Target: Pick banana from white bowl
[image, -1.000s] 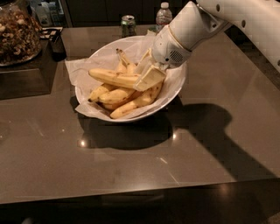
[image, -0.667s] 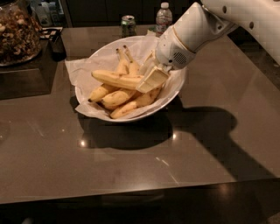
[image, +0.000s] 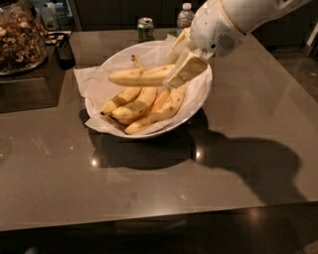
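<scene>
Gripping the banana [image: 139, 77] by the end nearer the arm, the gripper [image: 180, 75] hangs over the white bowl [image: 198, 105], its fingers closed on the fruit. The banana lies nearly level, raised above the other bananas [image: 144, 106] resting on the paper lining. Behind the bowl stand a can [image: 145, 29] and a bottle [image: 185, 14]; a jar [image: 20, 42] sits at the table's [image: 149, 188] far corner.
</scene>
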Controlling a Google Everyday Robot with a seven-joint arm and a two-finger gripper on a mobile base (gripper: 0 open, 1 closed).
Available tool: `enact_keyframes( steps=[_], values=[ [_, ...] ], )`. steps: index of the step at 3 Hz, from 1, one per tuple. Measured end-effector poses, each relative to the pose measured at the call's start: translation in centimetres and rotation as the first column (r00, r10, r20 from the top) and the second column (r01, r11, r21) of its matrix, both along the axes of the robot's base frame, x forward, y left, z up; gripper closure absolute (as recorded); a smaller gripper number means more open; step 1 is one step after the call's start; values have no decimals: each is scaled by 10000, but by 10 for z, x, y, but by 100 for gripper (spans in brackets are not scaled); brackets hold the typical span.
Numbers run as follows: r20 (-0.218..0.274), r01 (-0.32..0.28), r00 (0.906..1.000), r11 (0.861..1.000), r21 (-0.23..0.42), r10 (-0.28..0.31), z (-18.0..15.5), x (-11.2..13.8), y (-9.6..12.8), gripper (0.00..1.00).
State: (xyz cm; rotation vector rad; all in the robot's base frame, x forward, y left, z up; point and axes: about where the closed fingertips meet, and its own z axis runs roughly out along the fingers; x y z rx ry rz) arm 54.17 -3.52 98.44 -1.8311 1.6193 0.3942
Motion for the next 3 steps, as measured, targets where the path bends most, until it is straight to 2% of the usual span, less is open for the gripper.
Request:
enact_keyframes(
  steps=[1,2,3],
  values=[
    [695,-873,9941,9950,487,839,41,-18,-4,100],
    [1033,-1496,9854,9784,1428,1356,66,-44,-11,100],
    [1070,-1700,9833,9526,2524,1472,73,-72,-22,100]
  ],
)
